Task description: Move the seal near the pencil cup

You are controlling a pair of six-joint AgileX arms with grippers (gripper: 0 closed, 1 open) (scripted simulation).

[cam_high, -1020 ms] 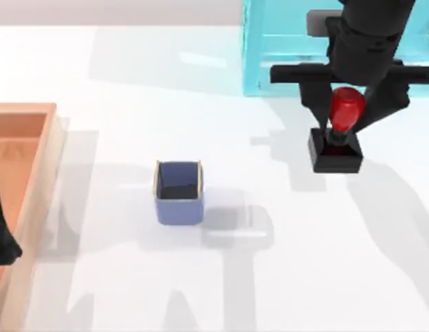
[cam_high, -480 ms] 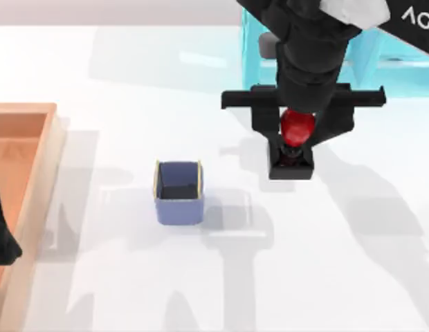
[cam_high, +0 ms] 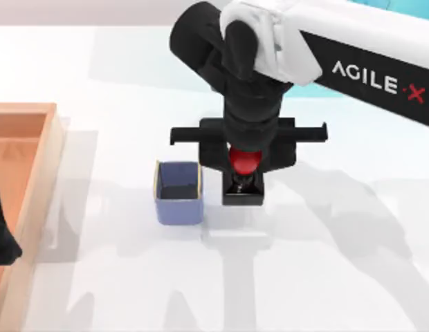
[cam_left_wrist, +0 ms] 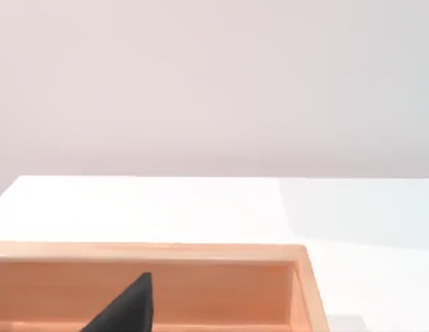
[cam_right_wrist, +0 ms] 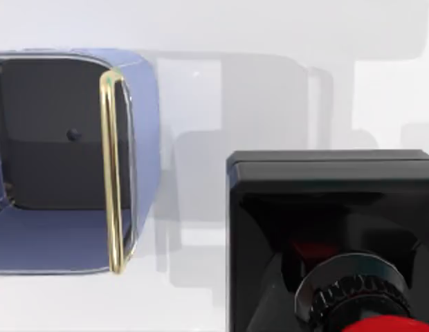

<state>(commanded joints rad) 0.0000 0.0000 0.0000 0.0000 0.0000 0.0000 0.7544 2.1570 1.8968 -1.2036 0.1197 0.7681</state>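
The pencil cup (cam_high: pixel 178 194) is a small blue-purple box with tan rim edges, standing left of the table's middle. Just to its right is the seal (cam_high: pixel 242 196), a black square base under a red knob. A narrow gap separates the two. My right gripper (cam_high: pixel 243 164) reaches down from above and is shut on the red knob. In the right wrist view the cup's wall (cam_right_wrist: pixel 142 138) and the seal's black base (cam_right_wrist: pixel 332 207) lie side by side. My left gripper (cam_high: pixel 1 238) is parked at the left edge, over the tray.
A big orange wooden tray (cam_high: pixel 34 138) takes up the left edge; its rim (cam_left_wrist: pixel 201 252) also shows in the left wrist view. A light blue rack (cam_high: pixel 308 88) stands at the back right, mostly behind my right arm. White tabletop spreads in front of the cup.
My right arm carried the seal leftward and slightly forward, from in front of the blue rack to just right of the cup. The cup and left arm stayed put.
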